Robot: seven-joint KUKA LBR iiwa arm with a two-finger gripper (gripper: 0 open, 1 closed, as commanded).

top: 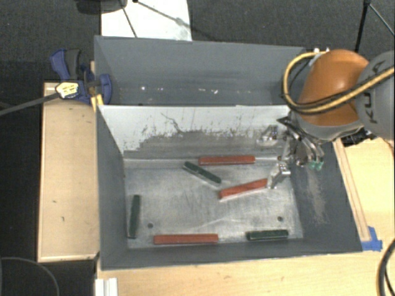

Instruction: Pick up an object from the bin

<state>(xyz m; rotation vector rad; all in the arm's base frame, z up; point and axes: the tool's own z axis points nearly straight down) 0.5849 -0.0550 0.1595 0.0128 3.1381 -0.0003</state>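
Observation:
My gripper (pixel 281 170) hangs low at the right side of the bin, beneath the arm's orange cover. Its lower tip is at the right end of a tilted red bar (pixel 243 190) lying on the bin floor; whether it touches the bar I cannot tell. A second red bar (pixel 226 160) lies level along the back wall, just left of the gripper. A dark green bar (pixel 202 172) lies slanted between these two red bars, further left.
Along the front wall lie a third red bar (pixel 186 239) and a dark green bar (pixel 267 234). Another dark green bar (pixel 133 216) lies upright-oriented at the left wall. The bin's right wall slopes up close beside the gripper.

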